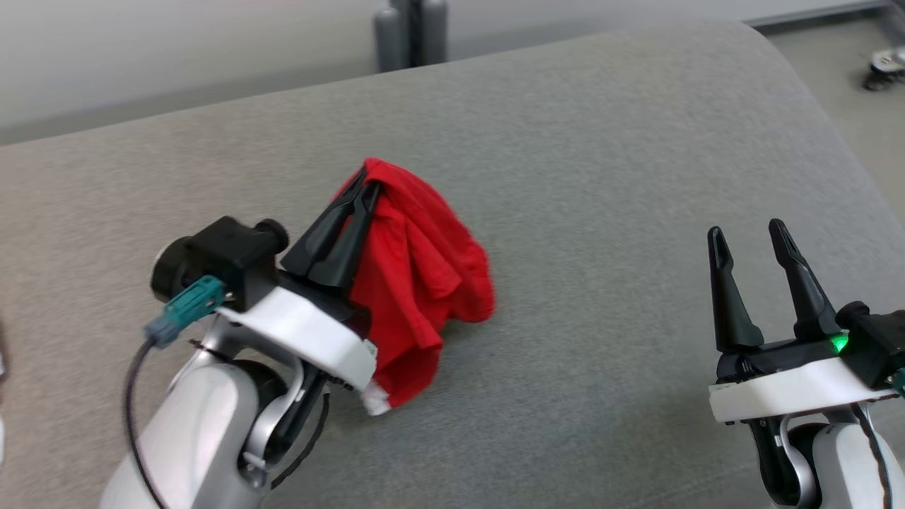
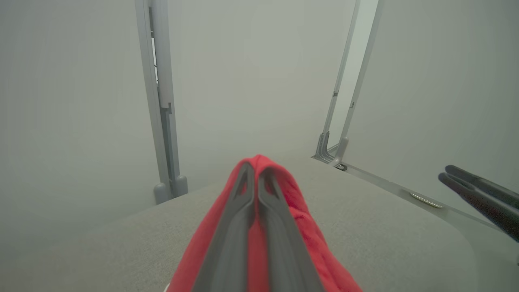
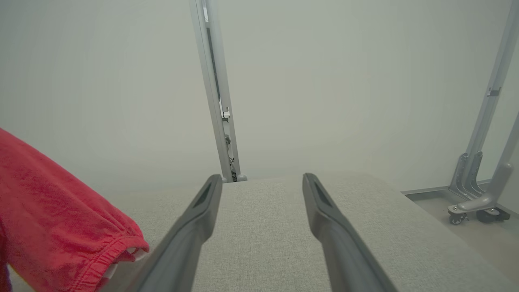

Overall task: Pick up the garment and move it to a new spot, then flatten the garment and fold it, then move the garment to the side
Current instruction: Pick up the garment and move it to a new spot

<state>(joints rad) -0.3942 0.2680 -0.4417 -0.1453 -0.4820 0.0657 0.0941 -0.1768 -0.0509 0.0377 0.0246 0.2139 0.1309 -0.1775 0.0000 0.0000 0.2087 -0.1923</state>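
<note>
Grey surface (image 1: 601, 212); red garment (image 1: 417, 276) bunched and creased (white edge below).

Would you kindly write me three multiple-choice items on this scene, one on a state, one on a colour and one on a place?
1. The right gripper is:
A. shut on cloth
B. shut on nothing
C. open and empty

2. The garment is:
A. blue
B. red
C. green

3. The garment is held:
A. in the left gripper
B. in the right gripper
C. by nothing; it lies loose

Answers:
1 C: in the head and right wrist views its fingers stand apart with nothing between them.
2 B: the cloth is bright red in all three views.
3 A: the left gripper's closed fingers pinch the top of the cloth, which hangs down from them.
</note>
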